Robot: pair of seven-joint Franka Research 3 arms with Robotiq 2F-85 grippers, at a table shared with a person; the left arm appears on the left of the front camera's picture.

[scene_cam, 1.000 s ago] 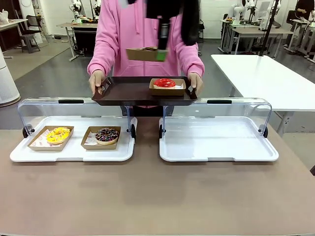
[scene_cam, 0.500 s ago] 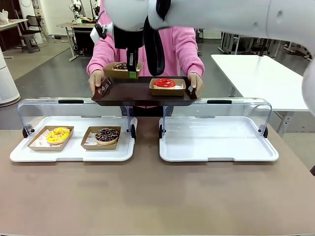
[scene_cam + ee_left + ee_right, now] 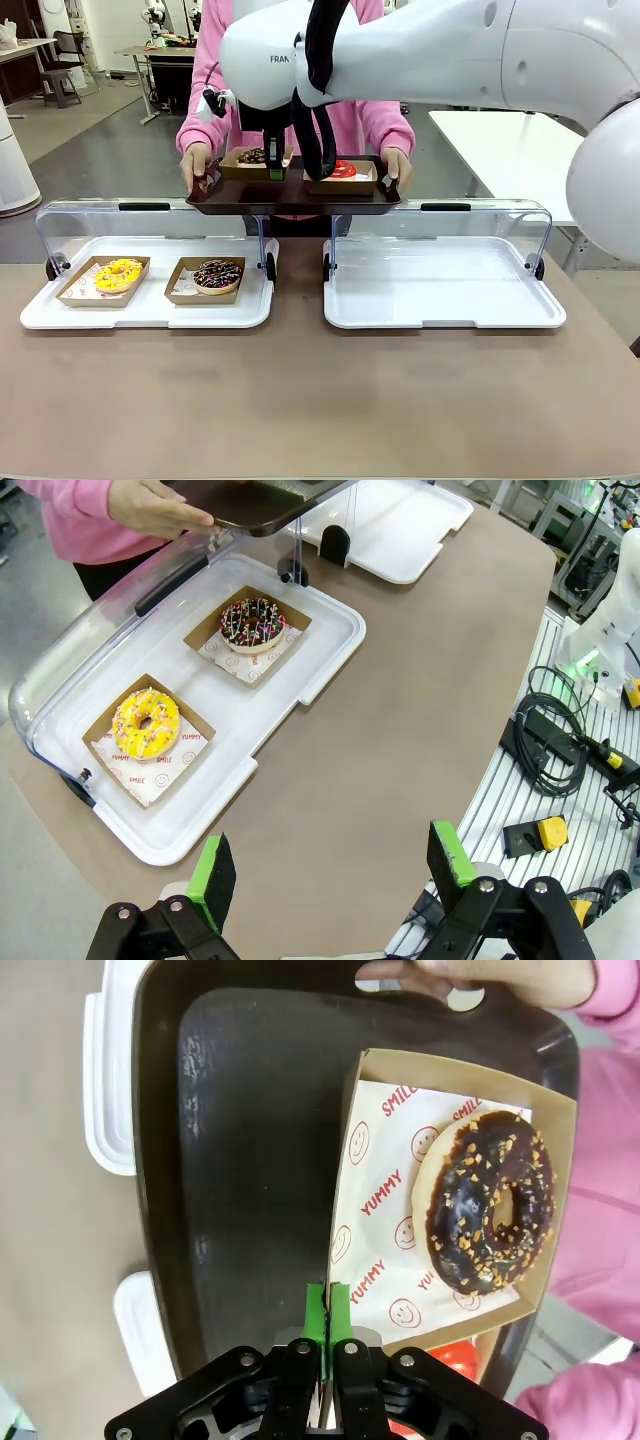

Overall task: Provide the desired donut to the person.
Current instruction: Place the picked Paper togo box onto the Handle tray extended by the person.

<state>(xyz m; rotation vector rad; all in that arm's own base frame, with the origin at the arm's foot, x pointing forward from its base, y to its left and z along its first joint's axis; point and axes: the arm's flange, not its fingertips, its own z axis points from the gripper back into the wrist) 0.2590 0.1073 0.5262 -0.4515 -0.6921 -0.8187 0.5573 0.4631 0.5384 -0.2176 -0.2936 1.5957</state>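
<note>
moved: right gripper [image 3: 274, 172] has lowered the chocolate donut box [image 3: 455, 1205] to just above the person's tray [image 3: 290, 192]
grip: clamped on box edge, keeping it level
left gripper [image 3: 335, 865]: apart, idle above the tabletop [image 3: 400, 730]

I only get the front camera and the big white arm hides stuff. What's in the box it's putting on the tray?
Observer: A chocolate donut with nut crumbs, lying in its cardboard box.
Operator: Did the robot let go?
Observer: No. The right gripper has its jaws shut on the box's edge.
Operator: Where's the other gripper?
Observer: The left gripper hangs open above the table, near the white tray holding the yellow donut and the sprinkled one.
</note>
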